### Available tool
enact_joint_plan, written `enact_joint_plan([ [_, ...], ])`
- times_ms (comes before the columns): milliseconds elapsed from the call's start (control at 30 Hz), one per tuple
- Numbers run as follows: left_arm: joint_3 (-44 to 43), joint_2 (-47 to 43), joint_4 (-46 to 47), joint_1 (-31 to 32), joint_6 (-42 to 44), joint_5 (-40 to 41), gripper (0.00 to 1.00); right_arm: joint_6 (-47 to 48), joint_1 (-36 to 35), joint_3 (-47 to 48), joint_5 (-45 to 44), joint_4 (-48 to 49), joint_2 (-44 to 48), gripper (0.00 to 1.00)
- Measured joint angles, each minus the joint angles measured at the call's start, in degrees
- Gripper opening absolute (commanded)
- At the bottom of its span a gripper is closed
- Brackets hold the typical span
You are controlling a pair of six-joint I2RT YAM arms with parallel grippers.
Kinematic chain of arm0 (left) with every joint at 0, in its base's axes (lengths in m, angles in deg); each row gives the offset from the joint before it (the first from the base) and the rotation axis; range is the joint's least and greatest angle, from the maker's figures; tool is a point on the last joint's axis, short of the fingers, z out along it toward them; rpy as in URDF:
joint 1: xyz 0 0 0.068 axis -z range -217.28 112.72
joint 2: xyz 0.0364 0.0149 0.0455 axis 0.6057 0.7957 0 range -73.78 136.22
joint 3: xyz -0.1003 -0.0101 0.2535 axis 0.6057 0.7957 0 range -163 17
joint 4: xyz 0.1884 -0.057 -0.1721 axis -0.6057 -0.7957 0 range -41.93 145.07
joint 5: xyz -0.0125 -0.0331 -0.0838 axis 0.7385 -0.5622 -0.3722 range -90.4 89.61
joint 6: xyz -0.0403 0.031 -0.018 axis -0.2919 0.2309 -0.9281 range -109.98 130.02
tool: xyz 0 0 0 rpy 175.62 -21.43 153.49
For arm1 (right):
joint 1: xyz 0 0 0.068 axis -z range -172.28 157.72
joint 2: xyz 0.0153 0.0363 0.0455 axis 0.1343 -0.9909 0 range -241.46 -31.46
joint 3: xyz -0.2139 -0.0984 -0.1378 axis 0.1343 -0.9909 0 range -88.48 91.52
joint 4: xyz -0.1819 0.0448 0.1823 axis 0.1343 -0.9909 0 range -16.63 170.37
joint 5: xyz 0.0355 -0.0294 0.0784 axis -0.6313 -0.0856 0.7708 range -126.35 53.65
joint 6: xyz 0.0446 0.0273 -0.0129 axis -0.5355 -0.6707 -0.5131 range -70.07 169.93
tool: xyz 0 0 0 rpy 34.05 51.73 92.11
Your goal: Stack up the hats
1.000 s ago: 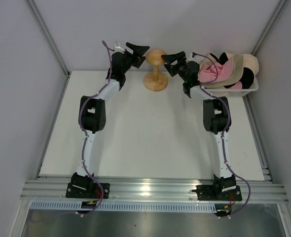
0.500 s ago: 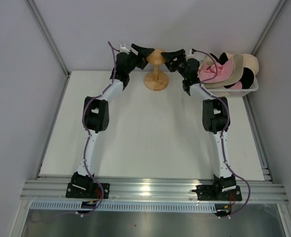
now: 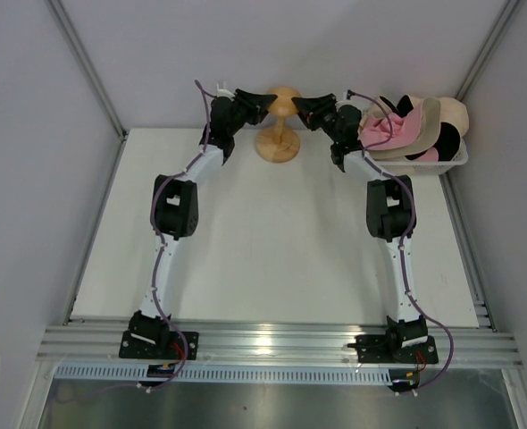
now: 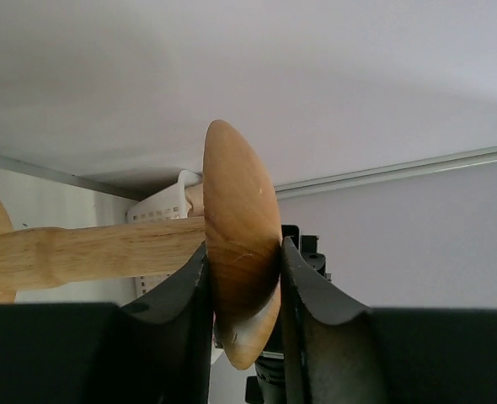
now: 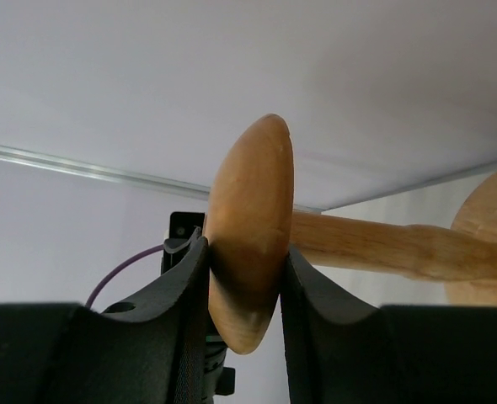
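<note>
My left hand (image 3: 262, 98) and right hand (image 3: 305, 104) each clamp the wooden stand (image 3: 279, 146) by its cap, from opposite sides. The hats (image 3: 406, 130) lie heaped in the basket (image 3: 454, 163), just beside my right hand and nearer that arm.

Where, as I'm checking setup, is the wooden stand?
In the top view the wooden stand is at the far centre, its cap clamped between the left gripper and right gripper.

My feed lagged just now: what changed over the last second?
Both arms moved inward; the left fingers and right fingers closed on the top of the wooden stand, nudging it slightly left. The hats stayed in the basket.
</note>
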Motion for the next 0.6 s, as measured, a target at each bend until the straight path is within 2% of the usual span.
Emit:
enact_joint_plan([
  [100,1.4,-0.7,0.7,-0.1,0.0,-0.4,0.13,-0.8,-0.1,-1.0,0.1,1.1,0.0,0.21],
  [267,8.1,-5.2,1.6,-0.2,1.2,-1.6,0.11,-0.9,-0.3,-7.5,0.6,4.1,3.6,0.18],
  [367,15.8,-10.2,2.9,-0.1,1.6,-2.0,0.11,-1.1,-0.9,-13.0,1.4,5.4,7.0,0.17],
  [600,39.9,-25.6,9.2,-0.2,1.9,1.3,0.11,-1.2,-4.1,-24.4,2.7,6.3,14.8,0.14],
])
